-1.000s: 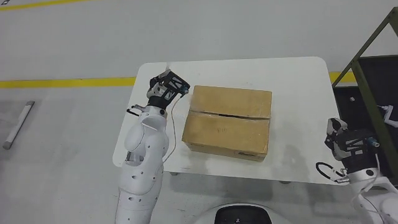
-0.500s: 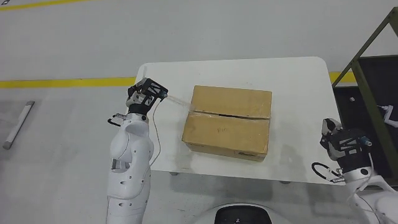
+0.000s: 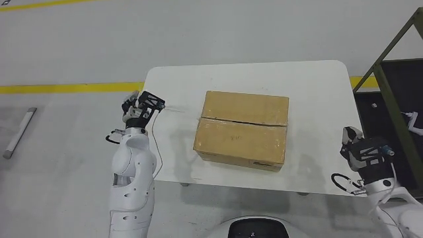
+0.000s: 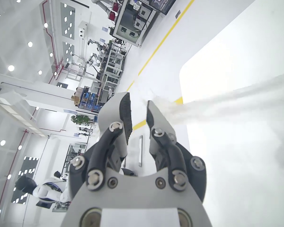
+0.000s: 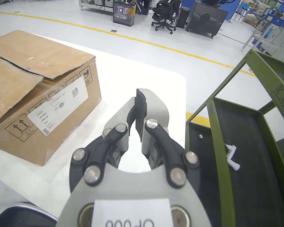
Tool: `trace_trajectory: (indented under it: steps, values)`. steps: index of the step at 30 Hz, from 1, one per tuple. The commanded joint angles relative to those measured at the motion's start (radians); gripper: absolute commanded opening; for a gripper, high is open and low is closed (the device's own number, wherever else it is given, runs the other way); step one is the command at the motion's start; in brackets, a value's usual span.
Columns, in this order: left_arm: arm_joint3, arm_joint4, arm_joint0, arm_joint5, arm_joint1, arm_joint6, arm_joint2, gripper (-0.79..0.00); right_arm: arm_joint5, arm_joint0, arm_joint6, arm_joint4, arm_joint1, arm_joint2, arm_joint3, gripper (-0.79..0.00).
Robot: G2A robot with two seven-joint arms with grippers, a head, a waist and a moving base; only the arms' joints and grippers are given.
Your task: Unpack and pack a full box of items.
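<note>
A closed cardboard box (image 3: 243, 129) sits mid-table, its top flaps meeting along a ragged seam (image 5: 16, 66). My left gripper (image 3: 141, 104) hangs just past the table's left edge, away from the box. In the left wrist view this gripper (image 4: 137, 100) is open, with a gap between its fingers. A pale strip of tape (image 4: 215, 106) clings to one fingertip (image 4: 151, 109) and stretches back toward the box; from above it is a thin strand (image 3: 178, 109). My right gripper (image 5: 138, 95) is shut and empty, near the table's right front corner (image 3: 350, 139).
The white table (image 3: 264, 76) has bare surface around the box. A green metal cart (image 5: 217, 128) stands close beside the table's right side, with a small white item (image 5: 232, 157) in its dark tray. A yellow floor line (image 3: 66, 87) runs behind.
My left arm has swung left from beside the box to beyond the table's left edge, drawing the tape strand out. The right arm has barely shifted.
</note>
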Motion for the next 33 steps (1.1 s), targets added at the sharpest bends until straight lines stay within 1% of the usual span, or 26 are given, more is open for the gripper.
trace_trajectory:
  steps: [1,5,8,11,15,19,20,22,23,25,26,28,30,33]
  values:
    - [0.002,0.003,-0.001,0.003,0.002,-0.001,-0.007,0.0,0.0,-0.001,0.002,-0.001,0.0,0.002,0.0,-0.785]
    - [0.002,0.027,-0.004,0.005,0.01,-0.009,-0.042,0.0,0.001,-0.005,0.003,-0.003,0.001,0.007,-0.001,-0.785]
    - [-0.019,0.031,-0.007,-0.002,0.014,0.0,-0.056,0.0,0.001,-0.006,0.003,-0.003,0.001,0.01,-0.002,-0.785]
    - [-0.059,0.012,-0.001,-0.04,0.016,0.032,-0.039,0.0,-0.001,-0.006,0.005,-0.003,0.001,0.015,-0.002,-0.785]
    - [-0.111,-0.02,0.008,-0.056,0.013,0.02,-0.01,0.0,0.0,-0.005,0.006,-0.005,0.002,0.019,-0.001,-0.785]
    - [-0.149,-0.09,0.015,-0.128,0.005,0.037,0.065,0.0,-0.001,-0.008,0.005,-0.009,0.002,0.024,-0.002,-0.785]
    - [-0.161,-0.131,0.017,-0.14,0.001,0.035,0.09,0.0,0.0,-0.009,0.005,-0.009,0.002,0.026,-0.003,-0.785]
    - [-0.185,-0.253,0.025,-0.177,-0.012,0.017,0.159,0.0,0.001,-0.011,0.005,-0.011,0.003,0.03,-0.005,-0.785]
    - [-0.199,-0.304,0.028,-0.21,-0.018,0.011,0.202,0.0,0.003,-0.012,0.004,-0.011,0.003,0.033,-0.007,-0.785]
    - [-0.223,-0.342,0.029,-0.246,-0.026,-0.003,0.265,0.0,0.004,-0.014,0.005,-0.011,0.003,0.038,-0.01,-0.785]
    - [-0.236,-0.375,0.031,-0.269,-0.031,-0.008,0.313,0.0,0.007,-0.017,0.004,-0.012,0.003,0.043,-0.012,-0.785]
    - [-0.232,-0.416,0.029,-0.287,-0.039,-0.015,0.375,0.0,0.008,-0.024,0.003,-0.014,0.003,0.05,-0.015,-0.785]
    - [-0.213,-0.425,0.02,-0.328,-0.044,-0.011,0.431,0.0,0.009,-0.033,0.0,-0.012,0.003,0.056,-0.019,-0.785]
    - [-0.181,-0.419,0.002,-0.366,-0.048,-0.008,0.487,0.0,0.017,-0.049,-0.004,-0.008,0.002,0.067,-0.026,-0.785]
